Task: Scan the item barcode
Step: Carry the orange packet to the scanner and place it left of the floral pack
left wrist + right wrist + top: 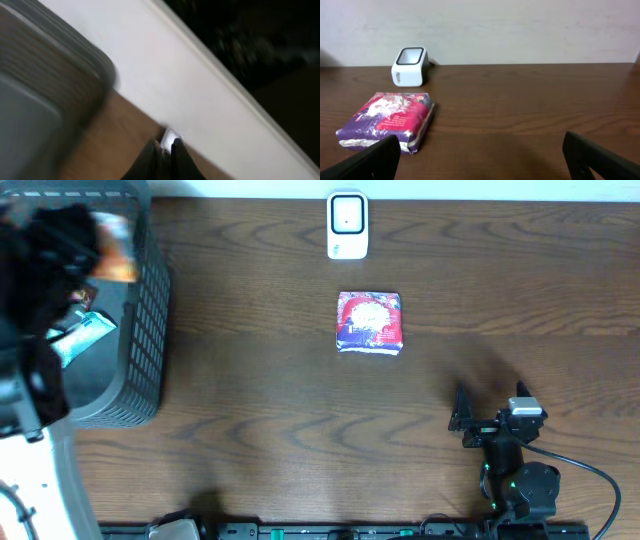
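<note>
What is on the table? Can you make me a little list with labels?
table: dark brown wood
scanner: white, at the far edge, in the middle
packet: red and purple, lying flat in front of the scanner, not touching it
basket: dark grey, on the left side, blurry packets inside
left tool: shut; the view is too blurred to tell if it holds anything
right tool: open, empty, apart from the packet

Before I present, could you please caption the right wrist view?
Open jaws face a purple packet near the white scanner.
</note>
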